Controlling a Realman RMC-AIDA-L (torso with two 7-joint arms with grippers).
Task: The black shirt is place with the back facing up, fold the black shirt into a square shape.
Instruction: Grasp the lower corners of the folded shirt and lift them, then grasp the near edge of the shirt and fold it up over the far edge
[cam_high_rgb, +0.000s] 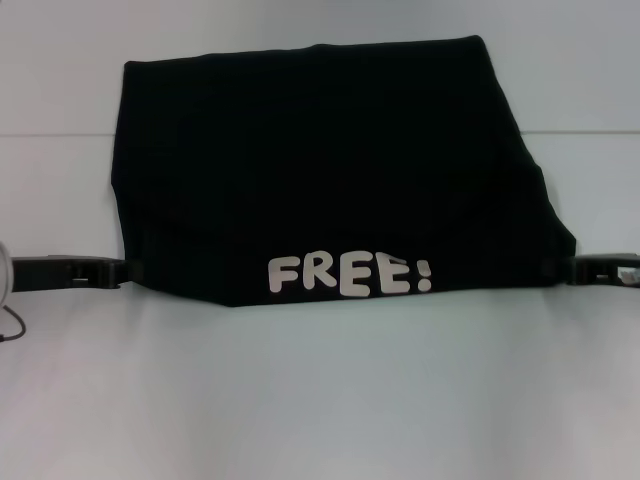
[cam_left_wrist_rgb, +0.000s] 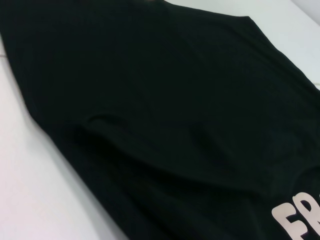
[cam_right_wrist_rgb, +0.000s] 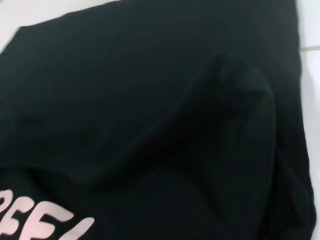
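Lying on the white tabletop (cam_high_rgb: 320, 400), the black shirt (cam_high_rgb: 330, 170) is taking up the middle and far part of the head view, already folded into a wide shape that is narrower at the far edge and broader at the near edge. White letters reading "FREE!" (cam_high_rgb: 350, 274) are showing along the near edge of the cloth, so a print is facing up there. The left tool (cam_high_rgb: 122, 270) is sitting low at the left near corner of the shirt, its dark body reaching in from the left side and its tip touching the cloth edge. The right tool (cam_high_rgb: 562, 268) is sitting in the same way at the right near corner, reaching in from the right side. The left fingers are shut and the right ones nearly shut, but I cannot tell whether they are pinching the cloth, because the tips are merging with the black fabric. The left wrist view is being filled by the shirt (cam_left_wrist_rgb: 165, 110), with soft wrinkles, a strip of tabletop (cam_left_wrist_rgb: 30, 190) beside it and part of the letters (cam_left_wrist_rgb: 297, 220). The right wrist view is showing the shirt (cam_right_wrist_rgb: 150, 100) with a raised fold (cam_right_wrist_rgb: 240, 85) and part of the letters (cam_right_wrist_rgb: 40, 225).
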